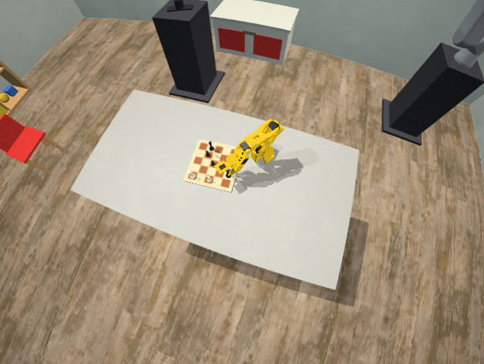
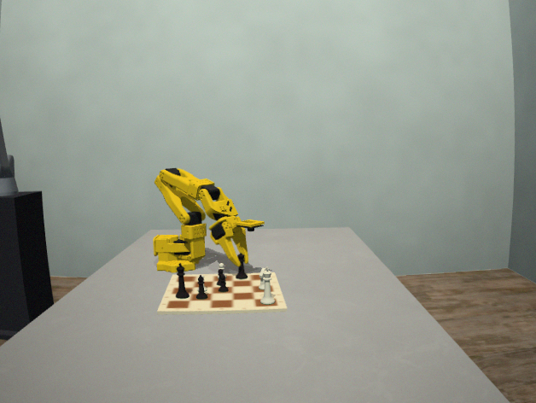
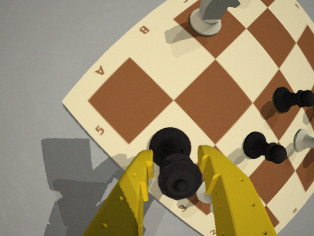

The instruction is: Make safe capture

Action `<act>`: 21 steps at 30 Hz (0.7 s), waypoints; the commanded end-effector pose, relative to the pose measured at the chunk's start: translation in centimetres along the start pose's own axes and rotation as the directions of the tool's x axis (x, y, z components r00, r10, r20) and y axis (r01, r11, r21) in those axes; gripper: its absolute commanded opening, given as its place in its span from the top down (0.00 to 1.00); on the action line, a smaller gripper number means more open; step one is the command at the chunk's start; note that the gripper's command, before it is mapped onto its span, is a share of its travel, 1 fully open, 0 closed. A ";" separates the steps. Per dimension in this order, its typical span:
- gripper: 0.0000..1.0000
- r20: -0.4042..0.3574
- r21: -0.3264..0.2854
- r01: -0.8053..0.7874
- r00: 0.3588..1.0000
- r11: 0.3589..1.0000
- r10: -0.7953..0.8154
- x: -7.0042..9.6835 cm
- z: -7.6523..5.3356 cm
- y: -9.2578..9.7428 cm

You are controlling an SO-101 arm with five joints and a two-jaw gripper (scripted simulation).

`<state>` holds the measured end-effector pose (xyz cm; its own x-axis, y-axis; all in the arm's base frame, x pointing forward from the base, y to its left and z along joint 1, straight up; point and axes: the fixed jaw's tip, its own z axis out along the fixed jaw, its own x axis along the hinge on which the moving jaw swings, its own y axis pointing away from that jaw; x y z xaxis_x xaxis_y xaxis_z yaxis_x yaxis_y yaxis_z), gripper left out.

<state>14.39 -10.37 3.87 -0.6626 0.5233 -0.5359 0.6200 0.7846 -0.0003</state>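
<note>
Wood floor [image 1: 117, 305] (grey-green walls [image 2: 346, 108]).

— What can be read on the chessboard [image 3: 131, 61]?
— Along its pale edge in the wrist view, the letters A and B; round the corner, 5.
— Anything else?
— Further digits, a 3 and a partly cut 2.

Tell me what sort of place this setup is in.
Probably an indoor robot test room. A small yellow arm stands on a pale table beside a small chessboard, on a wood-plank floor. Two black pedestals flank it, and a white cabinet with red doors stands at the wall.
</note>
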 end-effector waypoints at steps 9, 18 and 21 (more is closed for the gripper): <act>0.88 -0.024 0.003 -0.013 1.000 1.000 0.013 0.6 0.4 -0.1; 0.88 -0.024 0.002 -0.013 1.000 1.000 0.013 1.2 0.6 -0.1; 0.88 -0.024 0.002 -0.013 1.000 1.000 0.013 1.2 0.6 -0.1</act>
<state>14.03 -10.09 3.02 -0.6712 0.5305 -0.5178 0.6201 0.7845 -0.0002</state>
